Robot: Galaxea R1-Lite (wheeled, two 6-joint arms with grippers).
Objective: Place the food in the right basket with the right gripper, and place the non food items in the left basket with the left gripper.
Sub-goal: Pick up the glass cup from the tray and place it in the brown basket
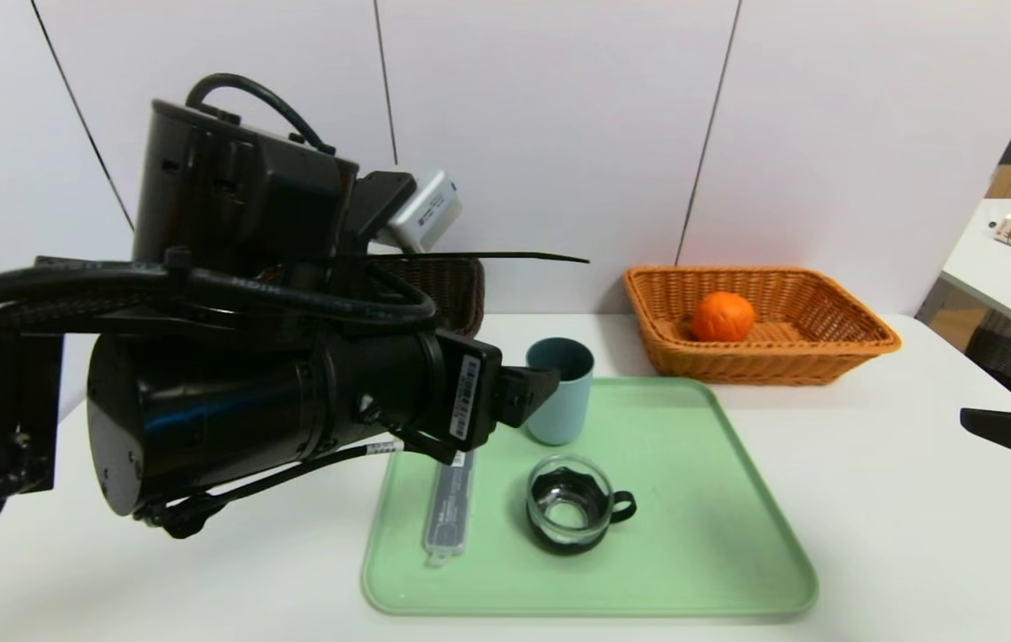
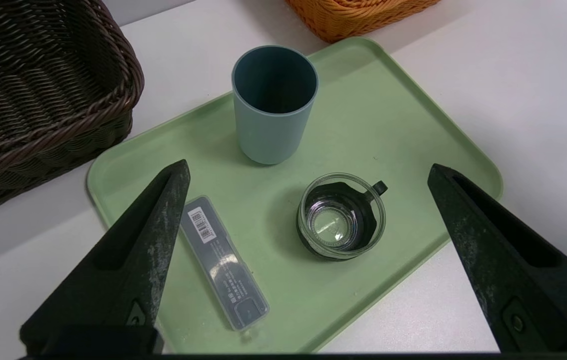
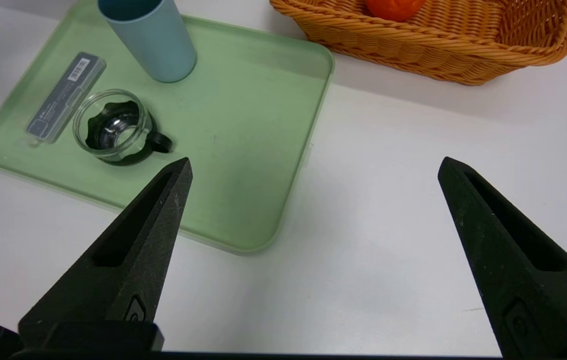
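Open air lies below the left gripper (image 2: pixel 308 172), fingers spread wide; tumbler (image 2: pixel 274 102), glass cup (image 2: pixel 341 216) and case (image 2: pixel 223 262) stand apart beneath it, dark basket (image 2: pixel 38 100) flanking one side.

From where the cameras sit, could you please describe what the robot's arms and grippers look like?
The left arm is a thick, glossy black cylinder with looped black cables, a white barcode label and a grey camera module. The left gripper and the right gripper each have two long, tapered, matte black fingers ending in points.
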